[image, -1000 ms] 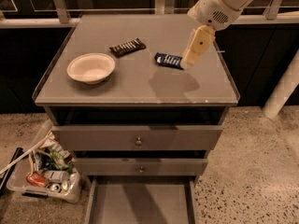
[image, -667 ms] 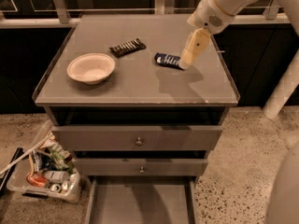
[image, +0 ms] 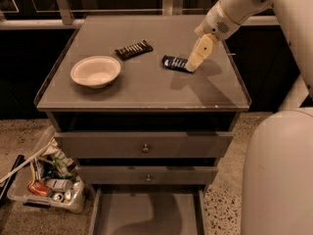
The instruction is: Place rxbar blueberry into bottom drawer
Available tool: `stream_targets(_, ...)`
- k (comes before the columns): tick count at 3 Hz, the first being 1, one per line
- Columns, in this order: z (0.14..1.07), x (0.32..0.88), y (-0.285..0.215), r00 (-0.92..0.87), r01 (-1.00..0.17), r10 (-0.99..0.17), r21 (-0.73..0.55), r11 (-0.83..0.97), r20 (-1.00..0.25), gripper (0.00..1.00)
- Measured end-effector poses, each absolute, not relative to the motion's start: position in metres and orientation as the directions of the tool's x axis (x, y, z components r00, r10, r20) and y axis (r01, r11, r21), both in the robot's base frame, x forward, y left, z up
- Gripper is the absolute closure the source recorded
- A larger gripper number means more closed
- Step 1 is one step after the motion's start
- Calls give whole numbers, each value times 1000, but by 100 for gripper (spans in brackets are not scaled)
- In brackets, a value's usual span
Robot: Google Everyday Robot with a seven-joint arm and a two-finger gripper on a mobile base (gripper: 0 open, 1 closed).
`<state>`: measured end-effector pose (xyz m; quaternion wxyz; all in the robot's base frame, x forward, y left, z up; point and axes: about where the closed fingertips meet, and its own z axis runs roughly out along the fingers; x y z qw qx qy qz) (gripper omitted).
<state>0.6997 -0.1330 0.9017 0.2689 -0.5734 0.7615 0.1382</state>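
Observation:
The rxbar blueberry (image: 174,62), a small dark blue bar with white lettering, lies flat on the grey cabinet top (image: 146,89), right of centre. My gripper (image: 191,66) reaches down from the upper right and its tip is still above the bar's right end. The bottom drawer (image: 146,214) is pulled open at the foot of the cabinet, a shallow grey tray with a bare floor.
A black-brown bar (image: 133,49) lies behind a white bowl (image: 96,71) on the left of the top. Two upper drawers with knobs (image: 145,148) are shut. A clear bin of clutter (image: 46,185) sits on the floor at left. My white body (image: 279,175) fills the lower right.
My gripper has dropped lower and moved slightly left, but is still above the bar's right end. The bar has not moved.

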Motion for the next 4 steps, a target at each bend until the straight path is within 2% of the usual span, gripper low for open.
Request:
stream_targets(1, 891, 710, -123, -190, -956, -784, -72, 286, -592, 0)
stream_targets(4, 859, 732, -121, -159, -959, -787, -95, 265, -596, 0)
